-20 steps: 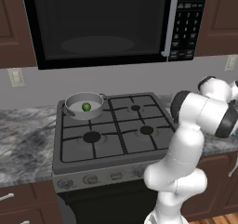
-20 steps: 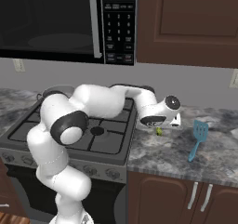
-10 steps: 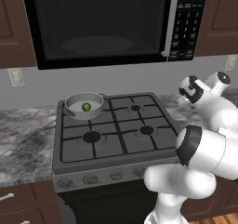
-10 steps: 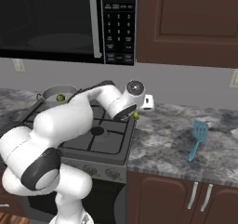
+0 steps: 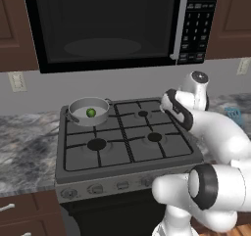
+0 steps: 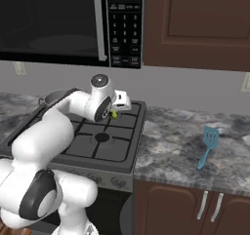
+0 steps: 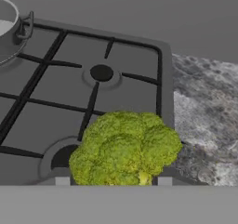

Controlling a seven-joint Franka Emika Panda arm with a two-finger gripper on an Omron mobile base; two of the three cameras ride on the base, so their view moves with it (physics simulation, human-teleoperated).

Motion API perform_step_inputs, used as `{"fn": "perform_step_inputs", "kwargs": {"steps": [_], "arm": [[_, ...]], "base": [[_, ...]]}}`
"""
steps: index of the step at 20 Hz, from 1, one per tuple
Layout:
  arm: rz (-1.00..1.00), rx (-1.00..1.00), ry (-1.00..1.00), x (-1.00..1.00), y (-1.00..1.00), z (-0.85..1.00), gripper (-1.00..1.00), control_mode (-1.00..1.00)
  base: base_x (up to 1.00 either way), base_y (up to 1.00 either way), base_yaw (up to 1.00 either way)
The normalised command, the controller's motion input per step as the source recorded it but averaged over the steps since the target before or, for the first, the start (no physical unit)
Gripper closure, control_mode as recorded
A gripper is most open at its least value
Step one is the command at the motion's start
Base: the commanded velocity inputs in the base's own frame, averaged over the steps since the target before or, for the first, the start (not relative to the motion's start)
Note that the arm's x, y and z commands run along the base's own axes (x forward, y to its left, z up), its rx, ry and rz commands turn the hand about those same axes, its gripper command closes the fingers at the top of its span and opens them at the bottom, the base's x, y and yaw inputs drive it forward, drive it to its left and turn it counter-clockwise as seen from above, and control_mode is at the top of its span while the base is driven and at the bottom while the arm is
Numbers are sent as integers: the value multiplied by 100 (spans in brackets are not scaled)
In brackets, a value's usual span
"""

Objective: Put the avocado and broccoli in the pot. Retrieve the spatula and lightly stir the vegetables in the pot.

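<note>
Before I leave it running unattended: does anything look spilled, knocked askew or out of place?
Nothing stands out. The avocado sits in the pot, the broccoli is in the gripper above the stove, the spatula lies on the counter.

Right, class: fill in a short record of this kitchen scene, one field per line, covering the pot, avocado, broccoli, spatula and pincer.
pot: on the back left burner of the stove
avocado: inside the pot
broccoli: held in the pincer, above the stove
spatula: flat on the counter, right of the stove
pincer: shut on the broccoli, above the stove's right side
microwave: on the wall above the stove
left to do: broccoli into pot, then fetch spatula and stir
</note>
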Motion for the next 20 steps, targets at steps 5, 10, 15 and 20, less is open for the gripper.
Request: {"fn": "perform_step_inputs", "kwargs": {"steps": [5, 10, 15, 20], "arm": [[11, 0, 0, -6, 100, 2, 100, -100], [12, 0, -4, 0, 100, 0, 100, -100], [1, 4, -6, 0, 100, 0, 100, -100], [1, 7, -11, 2, 100, 7, 100, -100]], "base": [[0, 0, 0], [0, 0, 0], [0, 0, 0], [0, 0, 0]]}}
